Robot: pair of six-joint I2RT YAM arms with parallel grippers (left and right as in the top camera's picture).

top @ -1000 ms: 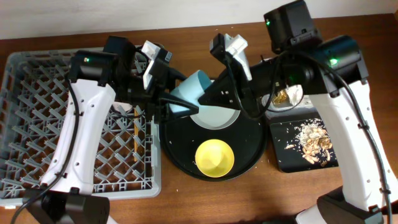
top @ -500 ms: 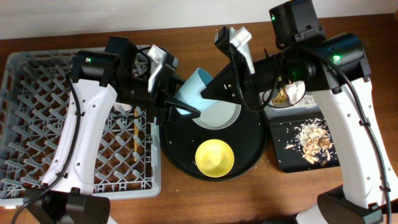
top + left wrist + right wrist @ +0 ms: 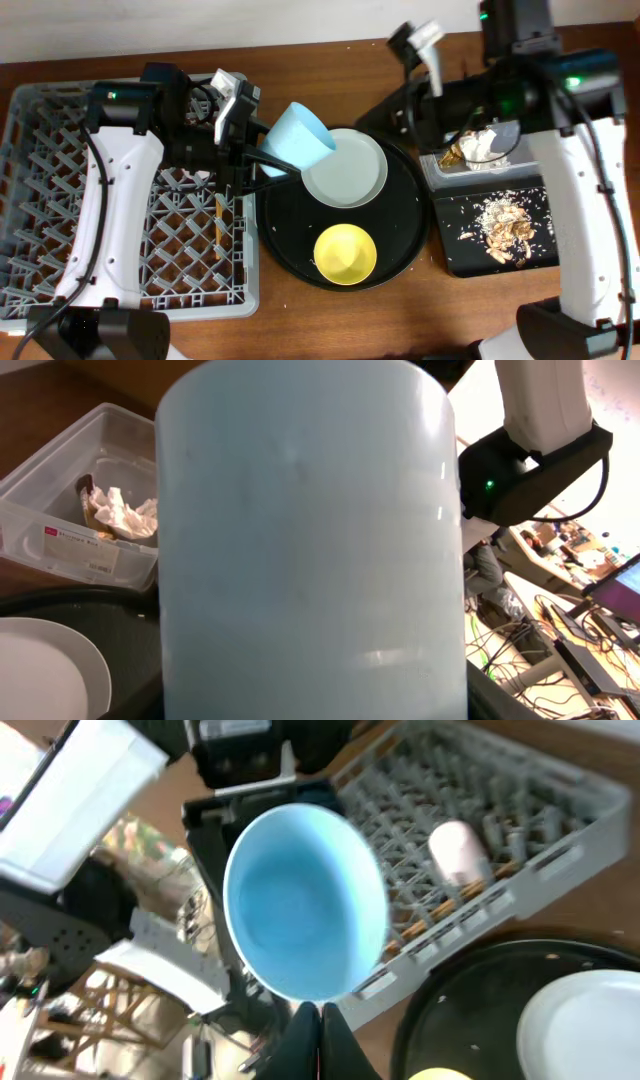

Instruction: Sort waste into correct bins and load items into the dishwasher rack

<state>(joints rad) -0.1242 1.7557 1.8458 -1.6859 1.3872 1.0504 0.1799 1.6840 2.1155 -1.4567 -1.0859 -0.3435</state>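
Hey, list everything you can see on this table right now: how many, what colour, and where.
dishwasher rack: one, grey, left side
pink cup: one, pink, in the rack
chopsticks: apparently a pair, wooden, lying in the rack near its right edge
blue cup: one, pale blue, held tilted between rack and plate
round tray: one, black, centre
plate: one, pale grey-white, far part of the round tray
yellow bowl: one, yellow, near part of the round tray
clear tub: one, clear, far right
napkin: one, white, in the tub
wrapper: one, gold-brown, in the tub
black tray: one, black, in front of the tub
food scraps: scattered, beige, in the black tray
table: one, brown wood
left pincer: gripping the blue cup
right pincer: shut, empty
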